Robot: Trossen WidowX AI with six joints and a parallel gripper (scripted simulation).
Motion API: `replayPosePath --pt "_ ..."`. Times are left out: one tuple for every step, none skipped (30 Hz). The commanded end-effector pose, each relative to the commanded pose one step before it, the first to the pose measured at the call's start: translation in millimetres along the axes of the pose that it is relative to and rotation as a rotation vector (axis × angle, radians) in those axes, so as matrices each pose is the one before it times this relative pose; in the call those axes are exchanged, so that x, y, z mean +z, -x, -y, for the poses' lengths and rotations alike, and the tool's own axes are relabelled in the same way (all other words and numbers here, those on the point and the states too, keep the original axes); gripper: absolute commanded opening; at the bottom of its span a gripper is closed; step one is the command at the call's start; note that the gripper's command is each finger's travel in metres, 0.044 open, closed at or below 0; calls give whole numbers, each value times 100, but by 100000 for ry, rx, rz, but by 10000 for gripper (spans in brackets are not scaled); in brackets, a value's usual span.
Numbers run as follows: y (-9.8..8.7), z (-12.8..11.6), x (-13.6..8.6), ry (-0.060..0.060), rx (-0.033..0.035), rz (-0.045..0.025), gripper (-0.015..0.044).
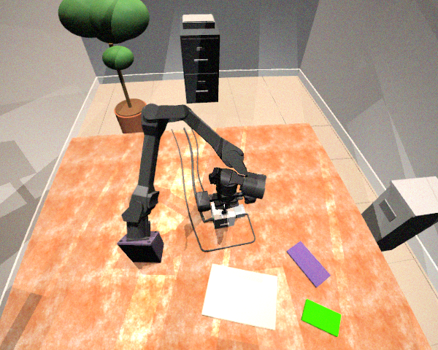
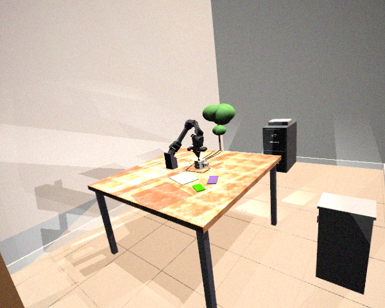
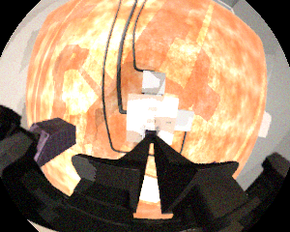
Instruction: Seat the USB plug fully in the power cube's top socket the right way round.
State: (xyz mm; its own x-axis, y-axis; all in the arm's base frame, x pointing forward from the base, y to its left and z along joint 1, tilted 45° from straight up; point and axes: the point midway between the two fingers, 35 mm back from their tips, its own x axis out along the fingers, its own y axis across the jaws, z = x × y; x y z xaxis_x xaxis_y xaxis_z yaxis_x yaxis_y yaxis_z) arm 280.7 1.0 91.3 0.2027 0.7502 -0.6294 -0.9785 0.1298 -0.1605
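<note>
The power cube is a small white and grey block on the table, with grey-white plugs at its back and right side in the wrist view. My gripper points down over the cube's top, near its front edge. It is shut on the USB plug, a small dark piece at the fingertips. The fingertips hide most of the plug and its socket. I cannot tell which way round the plug is or how deep it sits.
Dark cables run from the back of the table and loop around the cube. A white sheet, a purple slab and a green slab lie in front. The arm's base stands left.
</note>
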Motion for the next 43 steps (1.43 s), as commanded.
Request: replayPosePath --pt "-258 2 122 244 370 367 0" --pt "0 0 0 0 0 0 0" --pt "0 0 0 0 0 0 0" --pt "0 0 0 0 0 0 0" --pt "0 0 0 0 0 0 0" --pt "0 0 0 0 0 0 0" --pt "0 0 0 0 0 0 0" --pt "0 0 0 0 0 0 0" --pt "0 0 0 0 0 0 0" --pt "0 0 0 0 0 0 0" --pt "248 1 -120 -185 -378 -369 26" --pt "0 0 0 0 0 0 53" --pt "0 0 0 0 0 0 79" --pt "0 0 0 0 0 0 95" --pt "0 0 0 0 0 0 95" --pt "0 0 0 0 0 0 95" --pt "0 0 0 0 0 0 95" --pt "0 0 0 0 0 0 95" --pt "0 0 0 0 0 0 95" --pt "0 0 0 0 0 0 95" --pt "0 0 0 0 0 0 95" --pt "0 0 0 0 0 0 95" --pt "0 0 0 0 0 0 95" --pt "0 0 0 0 0 0 95" --pt "0 0 0 0 0 0 95" --pt "0 0 0 0 0 0 95" --pt "0 0 0 0 0 0 95" --pt "0 0 0 0 0 0 95" --pt "0 0 0 0 0 0 95" --pt "0 0 0 0 0 0 95" --pt "0 0 0 0 0 0 95" --pt "0 0 0 0 0 0 95" --pt "95 9 11 55 -25 -7 95" --pt "99 0 10 -1 2 -4 95" --pt "99 0 10 -1 2 -4 95" --pt "99 0 10 -1 2 -4 95" --pt "99 0 10 -1 2 -4 95" --pt "99 0 10 -1 2 -4 95" --pt "99 0 10 -1 2 -4 95" --pt "99 0 10 -1 2 -4 95" --pt "99 0 10 -1 2 -4 95" --pt "99 0 10 -1 2 -4 95" --pt "99 0 10 -1 2 -4 95"
